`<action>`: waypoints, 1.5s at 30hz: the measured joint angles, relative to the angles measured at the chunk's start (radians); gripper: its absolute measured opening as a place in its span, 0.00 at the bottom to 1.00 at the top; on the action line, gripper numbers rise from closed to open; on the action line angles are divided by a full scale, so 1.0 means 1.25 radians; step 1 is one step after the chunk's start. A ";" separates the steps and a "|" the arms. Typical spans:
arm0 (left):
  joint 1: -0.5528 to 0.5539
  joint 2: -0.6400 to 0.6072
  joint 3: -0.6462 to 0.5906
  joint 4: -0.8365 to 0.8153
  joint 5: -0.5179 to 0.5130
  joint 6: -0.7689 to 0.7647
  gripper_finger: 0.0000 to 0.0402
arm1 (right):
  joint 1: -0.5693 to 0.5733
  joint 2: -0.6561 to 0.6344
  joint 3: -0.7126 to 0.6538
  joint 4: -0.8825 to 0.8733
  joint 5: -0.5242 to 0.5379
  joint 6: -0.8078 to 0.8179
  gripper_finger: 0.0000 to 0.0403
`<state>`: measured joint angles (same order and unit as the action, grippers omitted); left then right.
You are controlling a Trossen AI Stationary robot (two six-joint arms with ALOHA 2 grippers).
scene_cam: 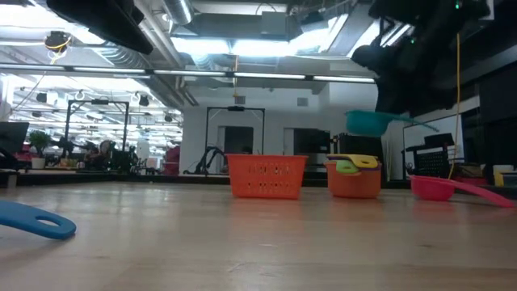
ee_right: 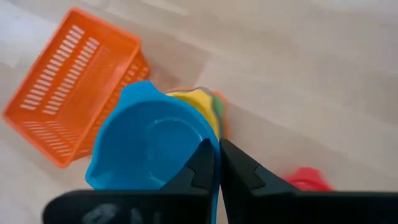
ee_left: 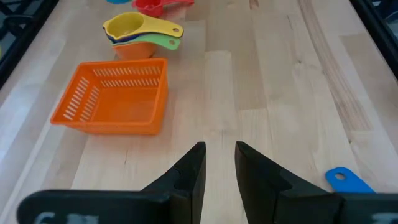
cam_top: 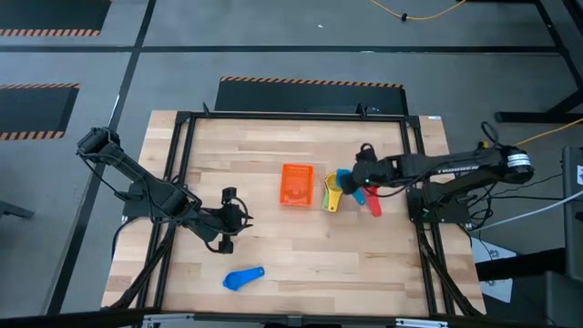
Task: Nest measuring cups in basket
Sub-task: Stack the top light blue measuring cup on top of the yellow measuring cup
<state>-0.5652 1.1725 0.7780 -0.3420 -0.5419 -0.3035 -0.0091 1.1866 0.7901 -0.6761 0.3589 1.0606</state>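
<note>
Plastic is what every cup here is made of, so each one should be light, stiff and a bit slippery. The best place to pinch one is likely its short flat handle or its thin rim.

The right gripper has its two dark fingers pressed together on the rim of a round light blue plastic cup. It holds that cup up in the air, above a stack of cups with a yellow one on top, green under it and an orange one at the bottom. The stack sits on the wooden table, just beside the small orange plastic basket with holes in its walls. The basket has nothing in it yet. A red plastic cup lies on the far side of the stack from the basket.

The right arm reaches in long and low from the table's right edge.

The left gripper waits near the left side, fingers a little apart and holding nothing. A blue plastic cup lies close to the front edge.
</note>
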 joint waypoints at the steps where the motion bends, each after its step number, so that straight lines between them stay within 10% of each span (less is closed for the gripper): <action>1: 0.000 0.000 0.000 0.000 0.000 0.000 0.20 | -0.004 0.000 -0.015 0.031 -0.008 0.000 0.04; 45: 0.000 0.000 0.000 -0.001 0.000 0.000 0.20 | -0.025 0.074 -0.037 0.063 -0.029 -0.057 0.21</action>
<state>-0.5652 1.1725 0.7776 -0.3431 -0.5415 -0.3031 -0.0402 1.2789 0.7437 -0.5977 0.3225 0.9895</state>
